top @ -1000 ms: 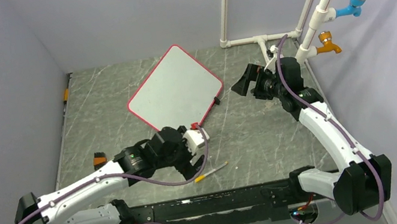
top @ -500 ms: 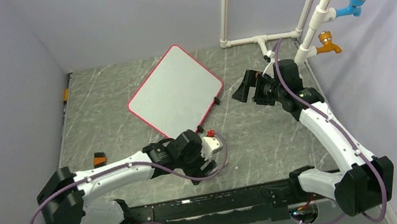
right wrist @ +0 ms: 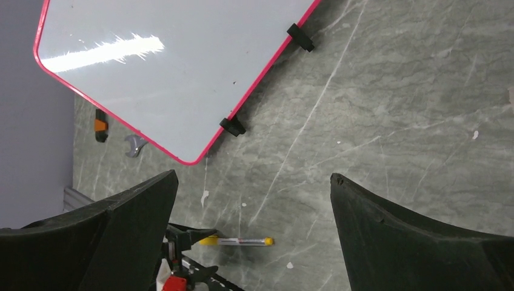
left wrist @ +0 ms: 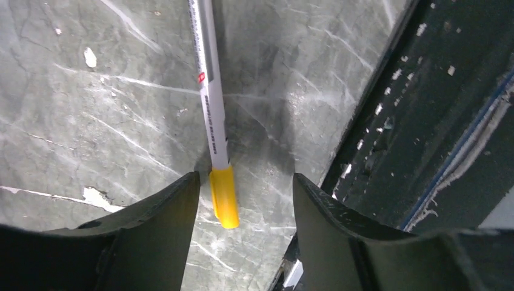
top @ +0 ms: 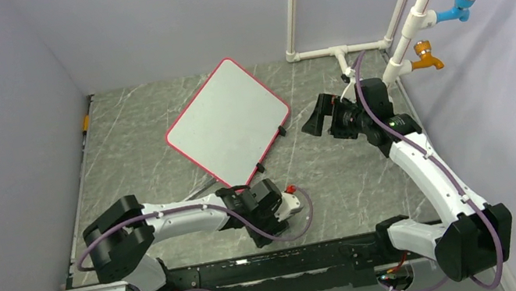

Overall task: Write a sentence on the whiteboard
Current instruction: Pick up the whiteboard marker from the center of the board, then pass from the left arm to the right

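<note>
"Two things sat nearest us, didn't they? The black rail (left wrist: 424, 121) at the table's near edge, and the marker (left wrist: 209, 91) lying on the table (left wrist: 91, 121) just beside it."

"Yes. We saw the left gripper (left wrist: 245, 182) lowered over the marker's yellow cap (left wrist: 224, 197), jaws apart, with a finger (left wrist: 151, 230) on either side of the cap. The cap lay nearer one finger than the other (we made out a thin gap there), so we judged the jaws unclosed, gripping nothing."

"And the white barrel ran away from the fingers, flat on the grey marbled top. What did we see farther out?"

"Past the marker, the whiteboard (top: 227, 123). It lay on the far half of the table, turned cornerwise to us, red frame all round, with two small black feet (right wrist: 232, 126) on the edge facing the right arm. Its face showed white with a streak of glare."

"Where was the right gripper (right wrist: 253, 177)?"

"Raised above the table to the right of the board, apart from it, looking down toward the board and the marker. Its jaws stood wide and empty."

"We also noticed a small wrench (right wrist: 134, 145) on the table, near the board's near corner."

"And beyond everything, at the far right, white pipes (top: 408, 17) carrying a blue tap (top: 462, 1) and an orange tap (top: 425, 54)."
</note>
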### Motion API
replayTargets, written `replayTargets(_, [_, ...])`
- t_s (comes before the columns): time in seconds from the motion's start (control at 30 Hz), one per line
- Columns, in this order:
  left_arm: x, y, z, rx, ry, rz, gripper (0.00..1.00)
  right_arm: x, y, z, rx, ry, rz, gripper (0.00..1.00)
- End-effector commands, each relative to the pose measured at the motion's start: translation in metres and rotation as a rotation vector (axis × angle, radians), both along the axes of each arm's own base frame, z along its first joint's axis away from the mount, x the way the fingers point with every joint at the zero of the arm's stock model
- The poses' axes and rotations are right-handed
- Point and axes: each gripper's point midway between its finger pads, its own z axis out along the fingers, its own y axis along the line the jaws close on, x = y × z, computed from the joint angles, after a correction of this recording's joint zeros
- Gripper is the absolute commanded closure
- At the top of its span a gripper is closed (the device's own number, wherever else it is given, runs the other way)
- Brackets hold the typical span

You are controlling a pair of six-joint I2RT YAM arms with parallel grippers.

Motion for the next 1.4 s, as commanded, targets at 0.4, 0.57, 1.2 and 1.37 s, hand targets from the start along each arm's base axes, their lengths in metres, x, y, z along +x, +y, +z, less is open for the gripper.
replayTargets(0.4, [0.02, -0.021, -0.015, 0.033, -0.092, 0.074, 1.0, -0.002, -0.006, 0.0, -0.026, 0.012, -0.03, 0.0])
replayTargets(0.57, [0.018, -0.033, 0.014, -0.06, -0.092, 0.056, 1.0, -0.002, -0.024, -0.011, -0.097, 0.086, -0.126, 0.0])
replayTargets(1.2, [0.063, -0.029, 0.182, -0.291, -0.439, -0.001, 1.0, -0.051, 0.071, 0.047, 0.453, 0.07, 0.387, 0.04])
replayTargets(1.37, [0.082, -0.026, 0.199, -0.296, -0.488, 0.004, 1.0, -0.061, 0.08, 0.059, 0.468, 0.064, 0.454, 0.08])
